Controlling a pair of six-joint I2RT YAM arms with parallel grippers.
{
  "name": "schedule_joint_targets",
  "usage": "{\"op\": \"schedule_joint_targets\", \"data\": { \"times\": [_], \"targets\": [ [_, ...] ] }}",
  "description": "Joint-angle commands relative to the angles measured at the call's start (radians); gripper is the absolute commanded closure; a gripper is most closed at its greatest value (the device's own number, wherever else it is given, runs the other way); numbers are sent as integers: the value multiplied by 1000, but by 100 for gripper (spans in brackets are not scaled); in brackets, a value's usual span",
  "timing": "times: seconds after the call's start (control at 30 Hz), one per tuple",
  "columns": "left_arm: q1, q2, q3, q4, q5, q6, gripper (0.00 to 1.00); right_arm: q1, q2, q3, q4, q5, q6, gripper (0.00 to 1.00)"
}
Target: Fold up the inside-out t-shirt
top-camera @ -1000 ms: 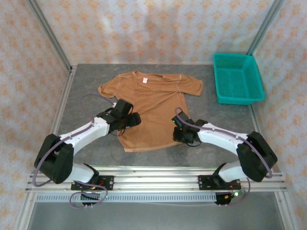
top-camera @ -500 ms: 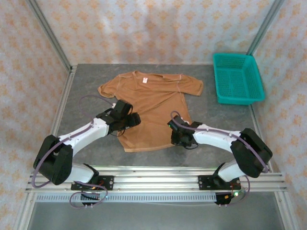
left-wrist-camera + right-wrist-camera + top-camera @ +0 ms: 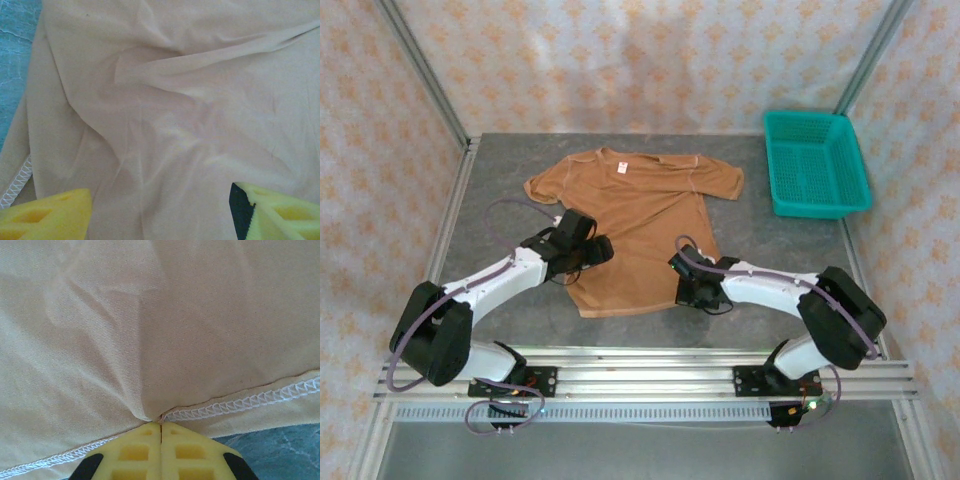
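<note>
Saw the inside-out t-shirt [image 3: 640, 210] spread flat on the grey table [image 3: 510, 180], about in the middle, with the collar toward the far side and the hem toward the near side. Noted both short sleeves laid out to the left and to the right, and a small white label [image 3: 623, 167] just below the collar. Found a teal basket [image 3: 820, 211] at the far right of the table, well apart from the cloth. Found the left gripper [image 3: 592, 250] over the left side edge of the shirt, in its near half, with the jaws spread wide. In the left wrist view, saw its two yellow fingers [image 3: 45, 215] far from each other in the bottom corners, with wrinkled tan cloth [image 3: 175, 100] between and beyond them, a white stitched edge at the lower left and a strip of table at the upper left. Could not tell any contact of these fingertips with the cloth. Found the right gripper [image 3: 692, 292] at the near right corner of the shirt, on the hem. In the right wrist view, saw this gripper [image 3: 161, 432] pressed together with no gap and pinching the hem [image 3: 240, 402] right at the tips, with the white stitching running into the pinch from both sides and the cloth [image 3: 175, 315] gathered there into a small fold. Saw also a bit of table below the hem at the lower right.
</note>
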Motion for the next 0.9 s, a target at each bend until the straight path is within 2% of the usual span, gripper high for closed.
{"op": "schedule_joint_targets", "data": {
  "times": [0.0, 0.17, 0.37, 0.47, 0.53, 0.67, 0.7, 0.87],
  "targets": [
    [5, -24, -1, -6, -35, 27, 26, 8, -17, 25, -50, -4, 2, 98],
    [-43, -25, 51, 0, 21, 199, 30, 8, -66, 134, -172, -22, -28, 100],
    [-145, -5, 100, 25, 94, 443, 25, 7, -117, 224, -235, -9, -40, 100],
    [-224, -46, 26, 152, 81, 551, 23, -12, -107, 254, -229, -18, -46, 100],
    [-273, -94, -47, 255, 55, 602, 17, -32, -96, 268, -225, -30, -52, 100],
    [-347, -169, -160, 391, 89, 714, 10, -78, -97, 276, -223, -39, -60, 100],
    [-363, -176, -174, 402, 89, 739, 7, -96, -102, 276, -217, -46, -60, 100],
    [-425, -107, -120, 362, 18, 805, 7, -159, -127, 284, -162, -119, -44, 100]
  ]
}}
